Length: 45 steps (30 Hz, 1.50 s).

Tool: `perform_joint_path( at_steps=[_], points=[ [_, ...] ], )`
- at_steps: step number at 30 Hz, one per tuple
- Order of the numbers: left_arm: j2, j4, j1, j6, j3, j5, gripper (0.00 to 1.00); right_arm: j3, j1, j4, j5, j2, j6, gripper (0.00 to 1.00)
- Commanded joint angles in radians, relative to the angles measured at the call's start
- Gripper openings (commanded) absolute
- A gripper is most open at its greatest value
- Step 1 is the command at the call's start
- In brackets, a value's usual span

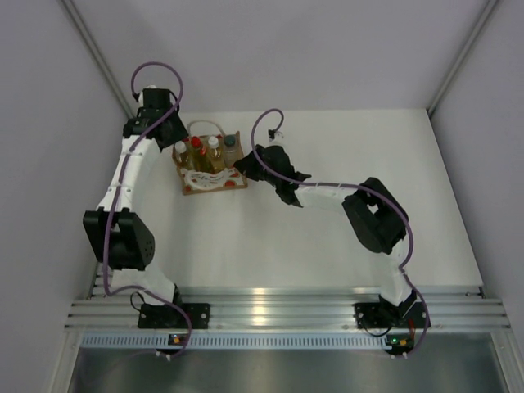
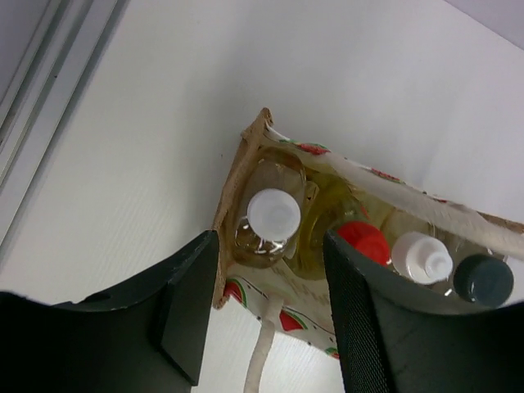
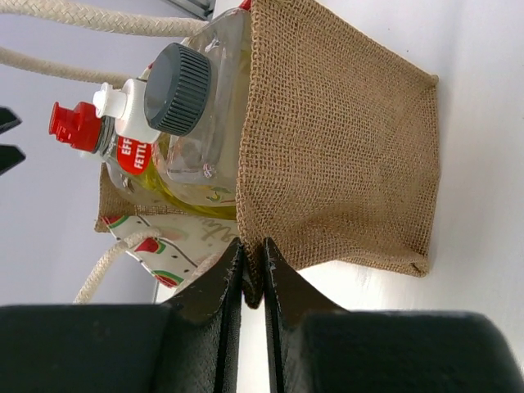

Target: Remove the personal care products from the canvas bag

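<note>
The canvas bag [image 1: 214, 174] stands at the back left of the table, with several bottles upright inside. In the left wrist view I see an amber bottle with a white cap [image 2: 273, 214], a yellow-green bottle with a red cap [image 2: 363, 241], a second white-capped bottle [image 2: 421, 256] and a dark-capped bottle [image 2: 483, 278]. My left gripper [image 2: 266, 315] is open above the bag's left end, its jaws either side of the first amber bottle. My right gripper [image 3: 253, 262] is shut on the bag's burlap corner edge [image 3: 327, 139], beside the dark-capped clear bottle [image 3: 192, 115].
White rope handles [image 3: 98, 20] arch over the bag. Grey walls stand close behind and to the left of the bag. An aluminium rail [image 1: 278, 311] runs along the table's near edge by the arm bases.
</note>
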Motion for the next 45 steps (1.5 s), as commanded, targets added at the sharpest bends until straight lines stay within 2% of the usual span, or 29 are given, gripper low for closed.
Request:
perform_joint_path(
  at_steps=[1,12,19,28,30,36,43,45],
  points=[
    [0.042,0.020,0.024,0.066,0.072,0.081,0.58,-0.012,-0.013,-0.126,-0.045,0.069,-0.047,0.00],
    [0.135,-0.005,0.044,0.120,0.111,0.149,0.55,-0.043,-0.022,-0.101,-0.057,0.050,-0.047,0.00],
    [0.171,-0.052,0.044,0.131,0.124,0.058,0.54,-0.045,-0.020,-0.097,-0.057,0.044,-0.045,0.00],
    [0.203,-0.074,0.039,0.146,0.156,0.127,0.53,-0.048,-0.023,-0.097,-0.055,0.044,-0.047,0.00],
    [0.212,-0.082,0.036,0.152,0.162,0.118,0.50,-0.048,-0.023,-0.095,-0.060,0.046,-0.045,0.00],
    [0.253,-0.147,0.008,0.171,0.213,0.035,0.48,-0.054,-0.023,-0.089,-0.065,0.044,-0.037,0.00],
    [0.269,-0.174,0.005,0.172,0.208,0.028,0.48,-0.057,-0.023,-0.083,-0.066,0.043,-0.034,0.00],
    [0.269,-0.184,0.002,0.171,0.208,0.017,0.43,-0.058,-0.023,-0.083,-0.068,0.044,-0.034,0.00]
  ],
)
